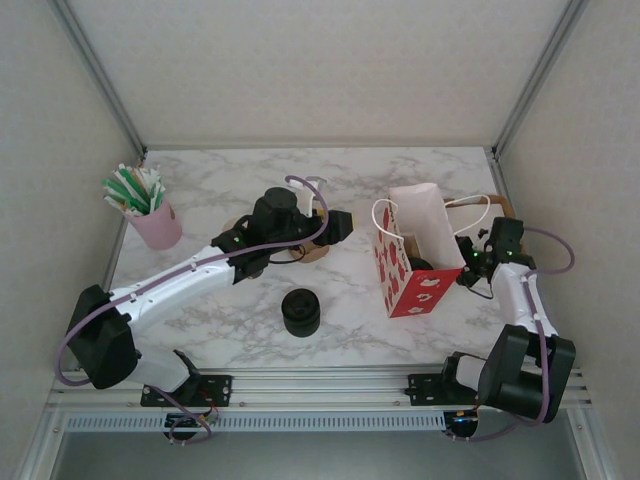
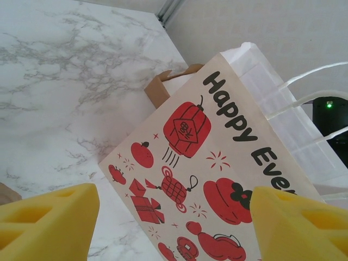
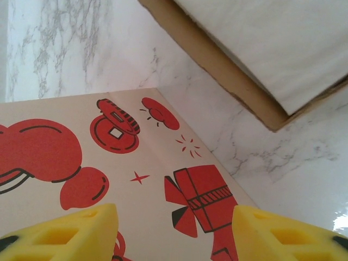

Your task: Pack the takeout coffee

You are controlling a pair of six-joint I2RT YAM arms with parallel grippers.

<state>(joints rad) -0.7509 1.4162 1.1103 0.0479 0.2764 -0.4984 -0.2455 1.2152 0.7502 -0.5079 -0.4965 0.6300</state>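
My left hand [image 2: 175, 209] hangs open and empty, facing the printed paper bag [image 2: 217, 179]. My right hand [image 3: 175, 217] is spread open too, close against the bag's side.

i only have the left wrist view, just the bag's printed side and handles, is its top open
Observer: Yes. In the top view the bag stands upright on the table with its mouth open upward.
Operator: ok and where's the right gripper
Observer: The right gripper is open and close to the bag on the side facing away from your arm. In the right wrist view the red print shows between its fingers, but I can't tell whether it touches the paper.
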